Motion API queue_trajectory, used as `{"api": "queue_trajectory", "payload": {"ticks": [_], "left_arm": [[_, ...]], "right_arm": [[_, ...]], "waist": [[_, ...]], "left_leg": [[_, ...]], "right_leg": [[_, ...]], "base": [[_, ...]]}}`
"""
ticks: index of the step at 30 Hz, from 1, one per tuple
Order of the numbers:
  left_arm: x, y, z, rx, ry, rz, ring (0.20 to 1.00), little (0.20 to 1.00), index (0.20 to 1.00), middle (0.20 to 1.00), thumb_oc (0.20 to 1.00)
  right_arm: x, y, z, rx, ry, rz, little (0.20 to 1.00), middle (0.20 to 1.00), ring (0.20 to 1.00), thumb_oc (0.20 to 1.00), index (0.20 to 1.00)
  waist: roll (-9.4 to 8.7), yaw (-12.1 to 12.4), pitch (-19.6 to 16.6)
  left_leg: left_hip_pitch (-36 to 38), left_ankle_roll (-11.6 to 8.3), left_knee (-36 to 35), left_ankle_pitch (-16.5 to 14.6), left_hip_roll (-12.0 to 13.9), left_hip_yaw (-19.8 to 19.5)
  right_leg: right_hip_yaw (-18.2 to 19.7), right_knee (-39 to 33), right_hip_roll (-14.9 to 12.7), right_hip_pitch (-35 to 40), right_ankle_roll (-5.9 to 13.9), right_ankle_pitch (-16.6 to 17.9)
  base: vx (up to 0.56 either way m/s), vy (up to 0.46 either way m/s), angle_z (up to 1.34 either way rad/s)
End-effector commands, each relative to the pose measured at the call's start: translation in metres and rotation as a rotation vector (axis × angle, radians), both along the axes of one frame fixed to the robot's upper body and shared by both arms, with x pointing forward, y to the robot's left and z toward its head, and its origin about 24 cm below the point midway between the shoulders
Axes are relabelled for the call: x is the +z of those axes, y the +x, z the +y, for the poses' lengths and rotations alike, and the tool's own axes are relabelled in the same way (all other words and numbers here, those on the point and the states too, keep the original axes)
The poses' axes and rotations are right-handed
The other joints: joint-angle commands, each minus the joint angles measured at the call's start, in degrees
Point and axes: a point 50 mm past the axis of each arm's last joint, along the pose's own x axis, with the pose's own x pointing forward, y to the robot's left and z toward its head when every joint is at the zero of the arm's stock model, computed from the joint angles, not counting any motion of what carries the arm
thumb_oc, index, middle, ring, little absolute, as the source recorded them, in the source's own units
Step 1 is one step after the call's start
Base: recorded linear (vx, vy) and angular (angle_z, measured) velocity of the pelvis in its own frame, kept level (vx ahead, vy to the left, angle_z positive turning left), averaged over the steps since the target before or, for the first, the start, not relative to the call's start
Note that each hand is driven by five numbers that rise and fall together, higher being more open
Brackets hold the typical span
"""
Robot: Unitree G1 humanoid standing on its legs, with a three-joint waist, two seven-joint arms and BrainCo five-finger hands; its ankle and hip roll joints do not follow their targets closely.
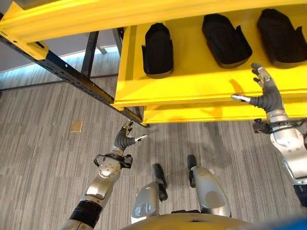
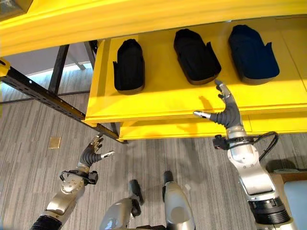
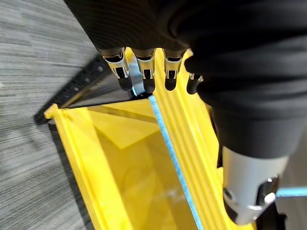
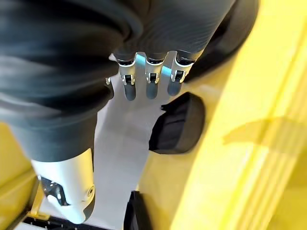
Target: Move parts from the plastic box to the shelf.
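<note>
While three black parts [image 2: 128,67] lay in a row on the yellow shelf [image 2: 158,103], hovered right hand [image 2: 225,114] just above its edge, fingers spread, empty; left hand [image 1: 125,141] low, relaxed, empty.

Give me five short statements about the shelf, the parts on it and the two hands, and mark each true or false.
1. Three black parts lie on the yellow shelf. True: a left part, a middle part and a right part.
2. The right hand grips a part. False: it is open, holding nothing, over the shelf's front edge.
3. The left hand hangs low over the grey floor. True.
4. The parts are stacked on one another. False: they lie side by side, apart.
5. The left hand carries a part. False: it holds nothing.
</note>
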Motion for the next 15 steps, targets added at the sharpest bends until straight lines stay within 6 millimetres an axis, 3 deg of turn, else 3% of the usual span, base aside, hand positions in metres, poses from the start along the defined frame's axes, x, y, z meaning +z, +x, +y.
{"api": "queue_trajectory", "payload": {"ticks": [1,7,10,13,15], "left_arm": [[0.006,-0.007,0.015,0.044,0.069,-0.011,1.0,1.0,1.0,1.0,1.0],[-0.004,-0.018,0.016,0.054,0.057,0.018,1.0,1.0,1.0,1.0,1.0],[-0.01,-0.02,0.013,0.04,0.071,0.032,1.0,1.0,1.0,1.0,1.0],[-0.01,-0.019,0.016,0.056,0.082,0.027,1.0,1.0,1.0,1.0,1.0],[-0.005,-0.015,0.02,0.074,0.091,0.009,1.0,1.0,1.0,1.0,1.0]], "right_arm": [[0.029,0.003,0.023,0.09,0.089,-0.205,1.0,1.0,1.0,1.0,1.0],[0.017,0.004,0.026,0.063,0.139,-0.178,1.0,1.0,1.0,1.0,1.0],[0.014,0.003,0.019,0.038,0.16,-0.178,1.0,1.0,1.0,1.0,1.0],[0.015,0.005,0.016,0.037,0.173,-0.184,1.0,1.0,1.0,1.0,1.0],[0.014,0.008,0.018,0.059,0.18,-0.19,1.0,1.0,1.0,1.0,1.0]], "waist": [[-3.4,1.0,-3.2],[-5.12,2.8,-4.9],[-6.19,4.2,-5.0],[-6.6,5.0,-4.2],[-7.3,5.2,-3.3]], "left_leg": [[0.7,1.95,1.5,-6.0,-3.0,-2.6],[2.6,2.71,-0.5,-6.5,-4.2,-4.7],[1.6,3.56,0.7,-7.1,-3.3,-4.6],[0.8,3.87,2.5,-7.7,-3.1,-5.3],[1.2,4.29,2.8,-8.2,-2.7,-5.8]], "right_leg": [[6.6,-6.1,-0.5,7.4,6.24,-0.7],[7.9,-7.9,1.0,8.5,6.32,-0.1],[6.4,-1.1,1.4,7.3,5.87,-3.5],[6.7,2.2,-0.5,4.8,6.79,-3.6],[8.2,-2.4,-4.1,4.0,9.99,1.7]], "base": [[0.13,0.025,-0.03],[0.14,0.1,-0.19],[0.1,0.107,0.06],[-0.03,-0.033,-0.01],[-0.02,-0.195,-0.01]]}}
